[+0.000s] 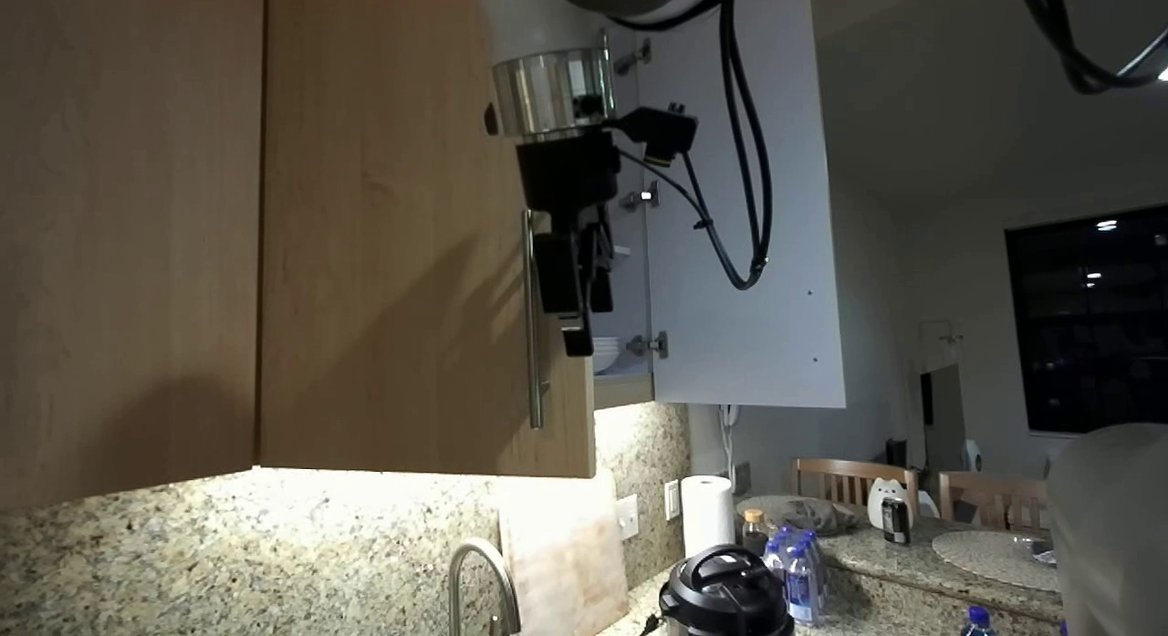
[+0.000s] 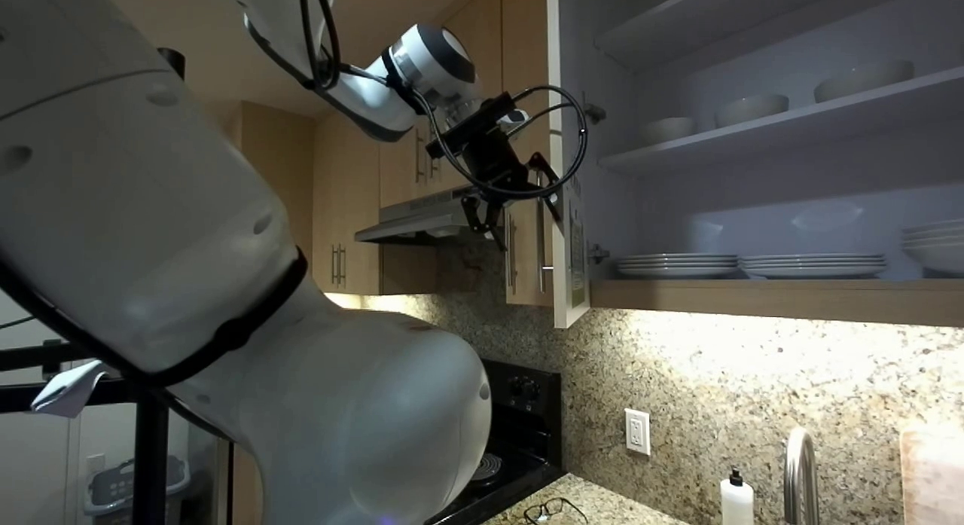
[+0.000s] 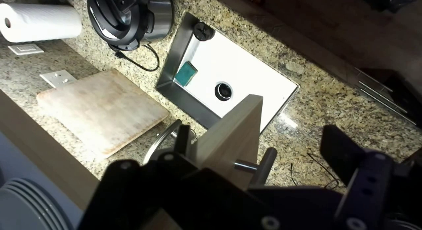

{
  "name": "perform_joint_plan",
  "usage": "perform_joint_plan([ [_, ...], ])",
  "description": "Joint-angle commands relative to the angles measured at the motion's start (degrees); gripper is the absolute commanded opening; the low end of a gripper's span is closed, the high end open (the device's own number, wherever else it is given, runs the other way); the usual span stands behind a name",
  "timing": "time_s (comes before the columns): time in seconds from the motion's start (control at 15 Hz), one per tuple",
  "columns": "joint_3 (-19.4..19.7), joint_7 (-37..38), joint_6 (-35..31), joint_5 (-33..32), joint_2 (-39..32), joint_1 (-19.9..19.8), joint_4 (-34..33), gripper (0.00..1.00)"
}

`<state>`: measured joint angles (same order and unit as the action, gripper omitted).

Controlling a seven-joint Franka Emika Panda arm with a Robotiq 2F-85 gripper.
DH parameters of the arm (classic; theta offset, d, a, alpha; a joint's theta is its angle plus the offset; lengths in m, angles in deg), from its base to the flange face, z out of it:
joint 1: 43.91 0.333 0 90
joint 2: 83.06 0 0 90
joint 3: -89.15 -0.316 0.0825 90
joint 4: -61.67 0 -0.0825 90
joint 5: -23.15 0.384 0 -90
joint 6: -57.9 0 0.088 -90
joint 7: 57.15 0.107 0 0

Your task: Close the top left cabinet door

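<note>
Two black fingers [image 3: 344, 157] in the wrist view, wide apart, with the lower free corner of the top left cabinet door [image 3: 235, 144] in the gap between. Nearer the finger at the view's left, that corner; nearer the middle, and in the same gap, a silver bar handle [image 3: 265, 167] on a short post. At the end effector [image 3: 258, 137], then, a broad spread, with contact on wood or metal impossible to tell. Farther below, a sink [image 3: 247, 65], a granite surface [image 3: 313, 91], a pressure cooker [image 3: 158, 15] and a pale cutting board [image 3: 102, 114].

In an exterior view, the same door almost edge-on, swung out from a cabinet [image 2: 753, 295] with bowls [image 2: 753, 111] on a shelf [image 2: 798, 126] and stacks of plates [image 2: 813, 267] below. Right at the free edge, the end effector, on a bent white arm [image 2: 188, 201]: one finger over that edge as seen from here, its mate well out on the handle side.

In an exterior view, between a plain wood panel [image 1: 128, 225] and a white-faced door panel [image 1: 785, 344], the door's broad wood-grain outer face, with the handle upright near its free edge. Just right of the handle, the end effector, pointing down, fingers about level with the handle's middle. Before the door's edge, one finger; past it and partly hidden, the other.
</note>
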<state>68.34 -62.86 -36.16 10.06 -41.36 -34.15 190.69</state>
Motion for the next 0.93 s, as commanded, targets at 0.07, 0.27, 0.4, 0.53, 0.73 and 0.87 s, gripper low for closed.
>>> perform_joint_plan([
  [0.07, 5.81, 0.64, 0.96, -0.17, -7.92, -1.65, -8.10, 1.00],
  [0.27, 6.38, 0.69, 1.17, 0.07, -7.14, -1.71, -7.38, 1.00],
  [0.4, 6.58, 0.55, 1.19, -0.04, -6.73, -1.70, -7.00, 1.00],
  [0.53, 6.79, 0.32, 1.27, -0.07, -6.43, -1.65, -6.64, 1.00],
  [0.73, 7.08, -0.03, 1.25, 0.00, -6.14, -1.52, -6.20, 1.00],
  [0.87, 6.98, 0.08, 1.20, 0.02, -6.32, -1.54, -6.38, 1.00],
])
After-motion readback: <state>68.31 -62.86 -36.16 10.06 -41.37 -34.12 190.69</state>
